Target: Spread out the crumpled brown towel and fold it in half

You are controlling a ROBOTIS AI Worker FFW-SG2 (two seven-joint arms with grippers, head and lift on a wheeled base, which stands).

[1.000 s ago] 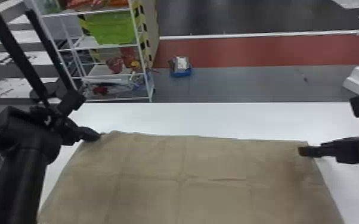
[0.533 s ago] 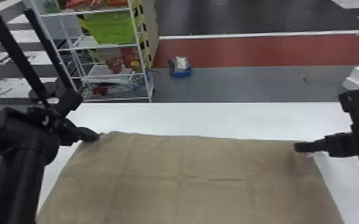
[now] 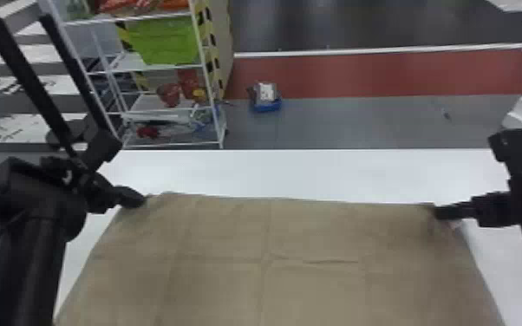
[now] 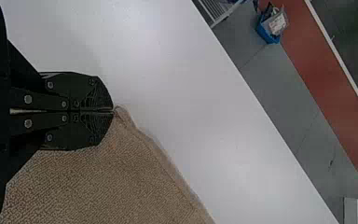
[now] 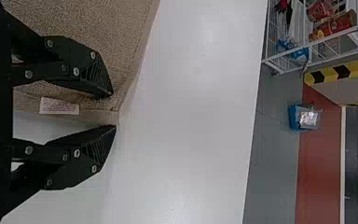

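The left gripper (image 4: 113, 110) has its fingers pressed together at the towel's far left corner, apparently pinching it, while the right gripper (image 5: 113, 111) stands with its fingers well parted, one either side of the edge at the far right corner.

From where I stand, the white table (image 3: 316, 173) is the biggest thing in play, giving the cloth room to lie flat. On it is the brown towel (image 3: 316, 286), spread wide with a few shallow creases, its far edge nearly straight between the two grippers. I'd say they take the two far corners so that edge can come over evenly in a fold. The right one needs to close on cloth first; if it misses, the left would probably drag the towel askew.

On the floor beyond sits a blue container (image 3: 266, 105) with a pale printed sheet on it. Smallest is the towel's white label (image 5: 59, 106), near its edge between the right fingers, with faint reddish marks I can't make out.
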